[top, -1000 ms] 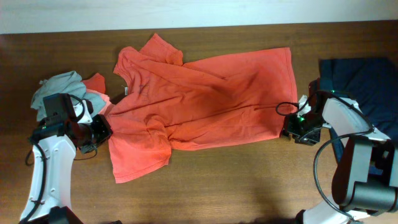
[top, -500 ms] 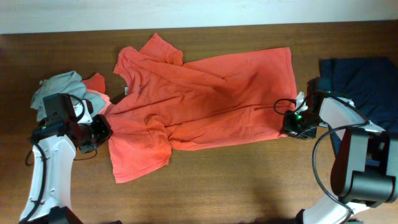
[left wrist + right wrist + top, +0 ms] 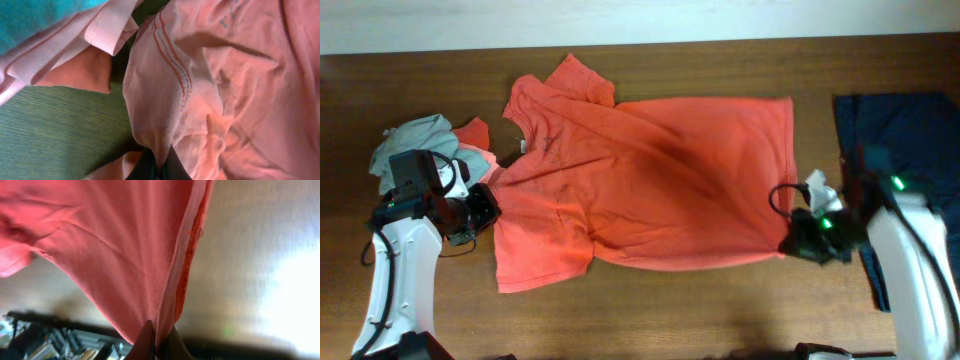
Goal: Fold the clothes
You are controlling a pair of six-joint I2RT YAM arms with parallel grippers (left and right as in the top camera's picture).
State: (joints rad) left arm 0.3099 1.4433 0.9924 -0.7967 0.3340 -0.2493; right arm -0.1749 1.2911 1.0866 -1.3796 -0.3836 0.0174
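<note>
- The orange-red T-shirt (image 3: 650, 180) is lying spread across the middle of the table (image 3: 720, 310). Its neck is pointing toward 9 o'clock and its hem toward 3 o'clock, and creases are running through the body.
- The left gripper (image 3: 485, 208) is clamping closed on the shirt's edge at the shirt's 9 o'clock side. The left wrist view is showing a fold of stitched fabric pinched between the tips.
- The right gripper (image 3: 788, 243) is clamping closed on the hem corner at the shirt's 4 o'clock. In the right wrist view, cloth is fanning out from the closed jaws in taut lines.
- A grey garment (image 3: 415, 135) is sitting bunched at the table's 10 o'clock. A salmon garment (image 3: 475, 155) is lying between it and the shirt.
- A navy garment (image 3: 905, 125) is lying at the table's 3 o'clock, apart from the hem.
</note>
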